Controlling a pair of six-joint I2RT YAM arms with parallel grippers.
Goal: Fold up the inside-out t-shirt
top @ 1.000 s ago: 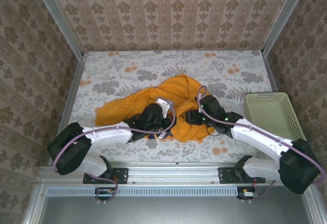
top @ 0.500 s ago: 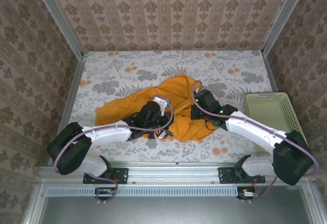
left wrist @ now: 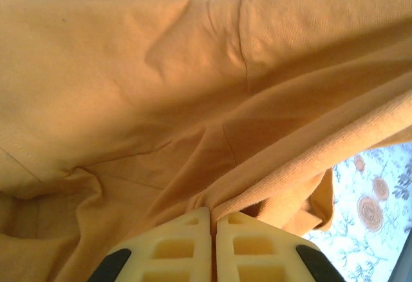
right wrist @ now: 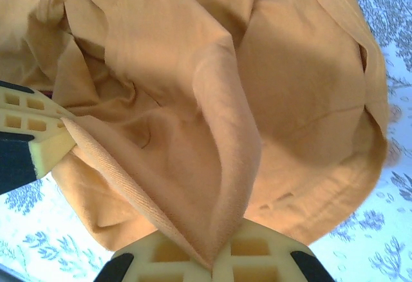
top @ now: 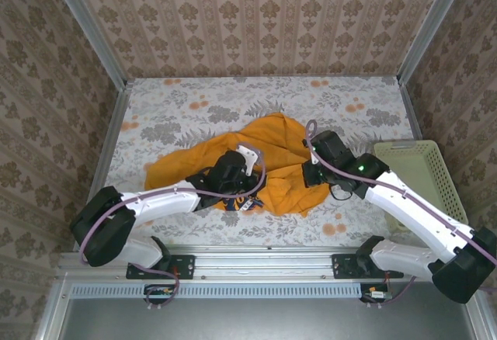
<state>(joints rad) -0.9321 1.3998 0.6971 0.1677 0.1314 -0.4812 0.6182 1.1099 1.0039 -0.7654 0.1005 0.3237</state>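
Your mustard-orange short-sleeved cotton t-shirt (top: 276,142) lies crumpled in a heap on the floral-patterned tabletop (top: 194,107). It sits to the left of the pale cream plastic mesh basket (top: 411,173), near it but not touching.

- Left tool (left wrist: 214,216): you have its yellow pads pressed together with a ridge of t-shirt fabric pinched between them. It sits near the middle of the heap.
- Right tool (right wrist: 215,256): closed on a raised fold of the t-shirt, at the edge of the heap nearest the basket.
- Right wrist view: you can see a yellow pad (right wrist: 38,147) of the left tool touching a ribbed hem.
- Both wrist views: plain fabric and stitched seams face you.
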